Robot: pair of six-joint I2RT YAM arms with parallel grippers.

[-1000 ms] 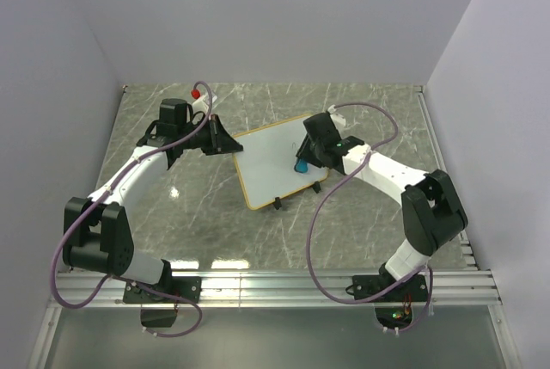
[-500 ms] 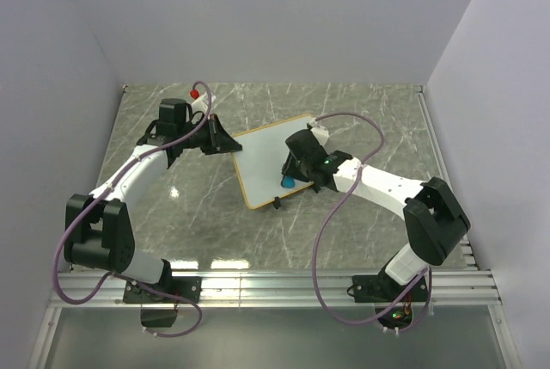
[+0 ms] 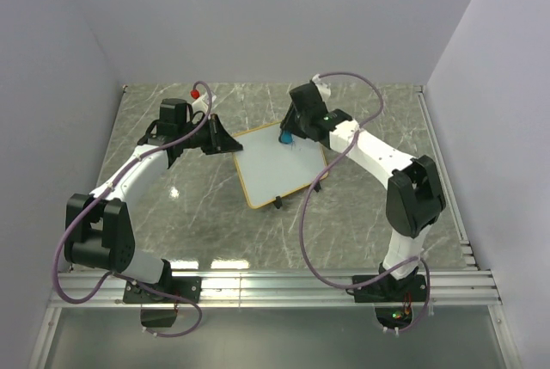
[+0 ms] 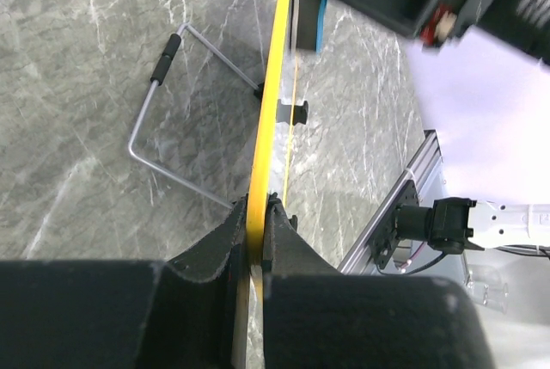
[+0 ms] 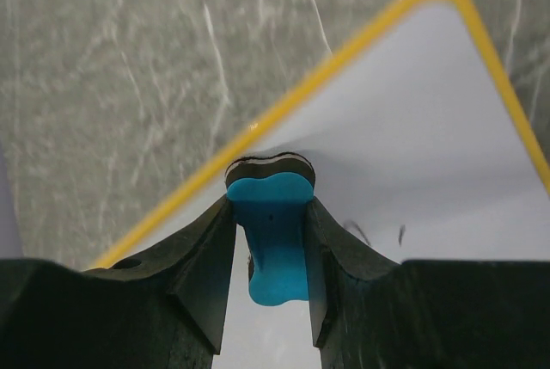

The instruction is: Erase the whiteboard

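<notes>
Grey marbled surface (image 3: 206, 206) from above: whiteboard (image 3: 279, 167) mid-surface, turned cornerwise like a diamond, face looks mostly clean. The left hand (image 3: 225, 144) is clamped on the board's left corner. The right hand (image 3: 288, 135) is over the far corner, closed on a blue eraser (image 3: 284, 138). A red-capped item (image 3: 196, 93) sits at the far left, apart from the board; can't tell what it is. Left wrist: board seen edge-on, its yellow frame (image 4: 271, 85) pinched between the two fingers, jaws narrow on it. A wire stand (image 4: 142, 128) with a black sleeve is on the left side of the board, its ends running to the frame; a small black foot (image 4: 297, 113) is on the right side. Right wrist: eraser upright between both fingers, its dark felt end pressed on the white face just inside the frame, near a rounded corner. Two small black marks (image 5: 357, 230) are on the board just right of the right finger.
</notes>
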